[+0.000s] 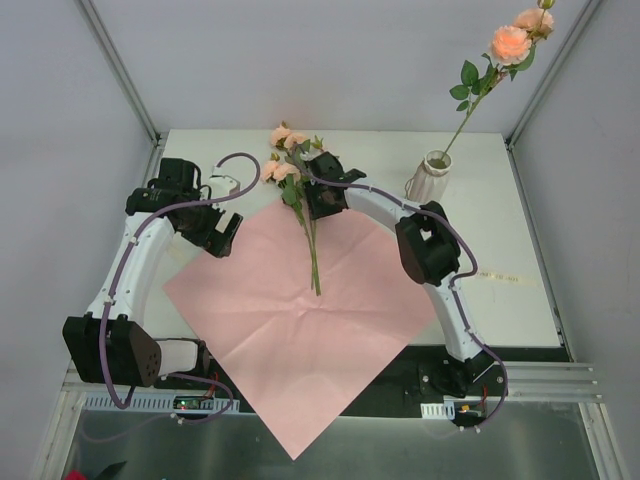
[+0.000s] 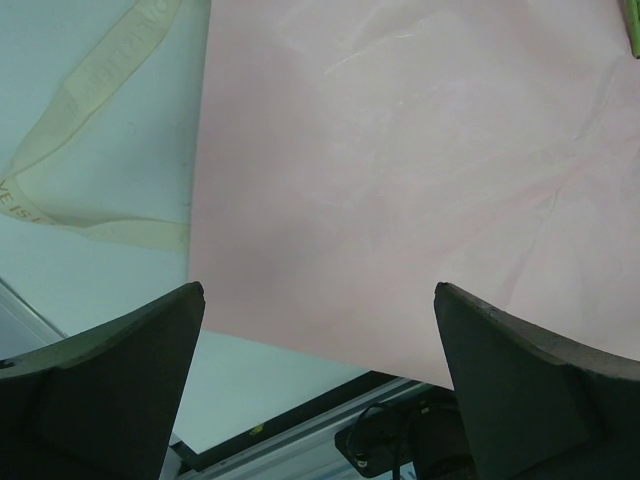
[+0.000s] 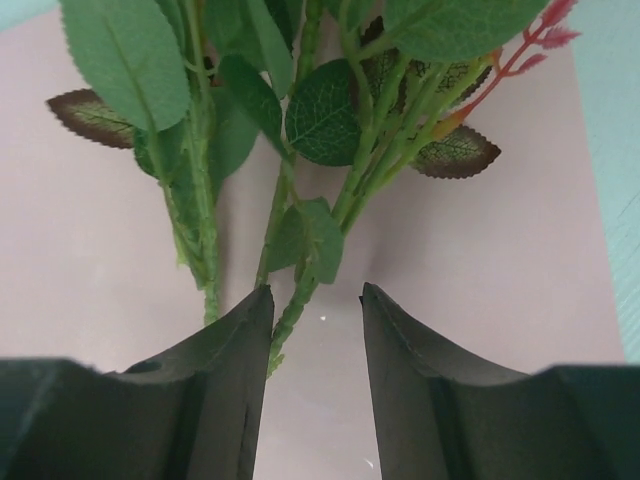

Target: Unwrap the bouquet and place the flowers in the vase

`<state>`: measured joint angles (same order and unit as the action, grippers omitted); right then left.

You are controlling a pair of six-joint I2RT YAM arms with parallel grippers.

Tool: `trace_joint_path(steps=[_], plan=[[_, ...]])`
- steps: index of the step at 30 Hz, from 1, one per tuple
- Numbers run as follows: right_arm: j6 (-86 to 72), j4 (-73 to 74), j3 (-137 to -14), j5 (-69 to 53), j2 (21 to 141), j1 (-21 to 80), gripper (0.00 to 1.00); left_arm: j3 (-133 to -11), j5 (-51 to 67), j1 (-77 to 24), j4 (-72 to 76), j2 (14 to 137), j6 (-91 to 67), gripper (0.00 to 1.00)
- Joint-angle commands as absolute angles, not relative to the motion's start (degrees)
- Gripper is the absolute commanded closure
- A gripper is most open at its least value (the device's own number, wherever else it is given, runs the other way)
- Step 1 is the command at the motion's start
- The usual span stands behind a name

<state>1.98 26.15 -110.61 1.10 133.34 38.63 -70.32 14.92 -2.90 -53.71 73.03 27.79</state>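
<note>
Right wrist view: right hand [image 3: 315, 290], spread apart, straddles a stem of the flowers [image 3: 325, 110] lying on the paper [image 3: 90, 260], ready to pinch it for the vase [image 1: 431, 176]; left hand [image 2: 318, 290] gapes empty.

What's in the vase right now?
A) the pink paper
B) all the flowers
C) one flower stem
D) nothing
C: one stem stands in the vase, while the other flowers lie on the paper.
</note>
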Motion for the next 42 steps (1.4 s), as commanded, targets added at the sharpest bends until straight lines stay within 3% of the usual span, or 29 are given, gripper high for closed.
trace_joint_path(steps=[1, 8, 12, 17, 21, 27, 37, 42], plan=[[0.6, 27.2, -113.1, 1.5, 133.8, 37.8, 0.59, -69.3, 15.7, -2.6, -53.3, 72.4, 28.9, 0.01], [0.2, 24.5, -109.7, 0.7, 132.0, 37.7, 0.63, -68.8, 15.6, -2.6, -52.9, 72.6, 29.1, 0.01], [-1.3, 23.4, -108.5, 0.5, 131.3, 37.7, 0.79, -68.5, 14.9, -2.6, -52.7, 72.8, 29.4, 0.01], [-2.4, 24.1, -109.1, 0.5, 131.7, 37.8, 0.81, -67.9, 14.7, -2.6, -52.6, 72.3, 29.6, 0.01], [-3.2, 24.2, -107.7, -1.0, 130.0, 37.9, 0.99, -67.8, 14.4, -2.6, -52.8, 71.7, 29.5, 0.01], [-2.1, 18.0, -100.5, 3.4, 116.1, 38.1, 0.99, -68.0, 14.3, -2.6, -52.7, 71.1, 29.7, 0.01], [6.0, 15.9, -103.8, 4.7, 95.7, 36.1, 0.99, -69.4, 15.3, -2.5, -53.0, 70.7, 28.8, 0.01], [17.9, -9.4, -94.9, 0.7, 84.6, 33.2, 0.99, -70.1, 14.4, -2.4, -53.0, 70.8, 28.6, 0.01]])
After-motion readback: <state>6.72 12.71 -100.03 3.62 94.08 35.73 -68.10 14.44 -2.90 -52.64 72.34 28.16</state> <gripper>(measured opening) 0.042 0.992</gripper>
